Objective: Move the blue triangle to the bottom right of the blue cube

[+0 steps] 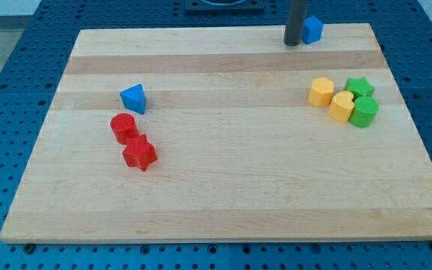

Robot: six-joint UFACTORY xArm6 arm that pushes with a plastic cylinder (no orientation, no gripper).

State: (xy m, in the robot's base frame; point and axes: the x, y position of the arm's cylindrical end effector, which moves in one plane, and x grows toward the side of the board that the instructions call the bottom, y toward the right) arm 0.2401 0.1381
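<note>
Tip (pixel 294 43) beside blue cube (pixel 313 29), triangle (pixel 133 98) far.

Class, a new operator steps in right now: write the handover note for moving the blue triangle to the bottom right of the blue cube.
My tip: at the view's top, just left of the blue cube, close against it; contact can't be judged.
Blue triangle: far off at the view's left, above the two red blocks.
Done: nothing visible; the triangle is nowhere near its goal.
Left: bring my tip round to the triangle's left side, push it across the board to a spot below and right of the cube, passing above the yellow and green cluster.
</note>
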